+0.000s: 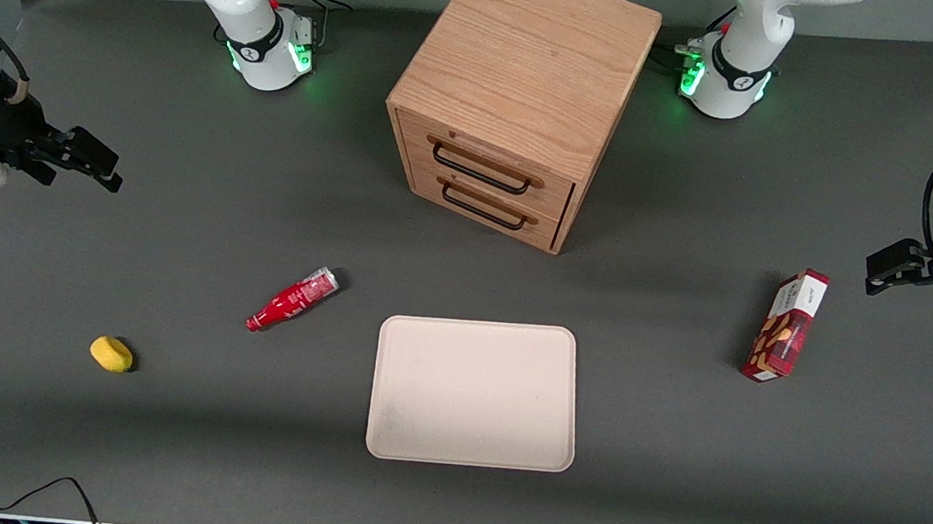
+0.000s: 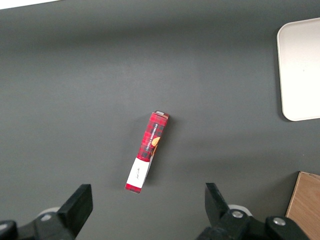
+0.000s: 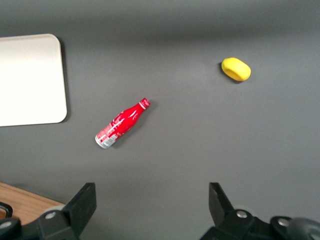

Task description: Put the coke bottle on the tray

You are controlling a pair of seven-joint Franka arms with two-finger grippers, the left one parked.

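One step in hand: reach, nothing grasped.
End effector (image 1: 107, 166): wide open, empty, high toward the working arm's end.
Small red plastic coke bottle (image 1: 293, 299): lying on the grey surface, ten o'clock of the cream rectangular tray (image 1: 474, 392).
Next: descend and straddle the bottle.

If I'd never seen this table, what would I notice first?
Probably the big wooden drawer cabinet in the middle, with the pale tray in front of it. Next, the little red coke bottle lying beside the tray. The gripper hangs open above the working arm's end of the table.

Grey table (image 1: 162, 455) under coke bottle (image 1: 293, 299), tray (image 1: 468, 456), cabinet (image 1: 515, 97), snack box (image 1: 786, 326), yellow lump (image 1: 111, 353).
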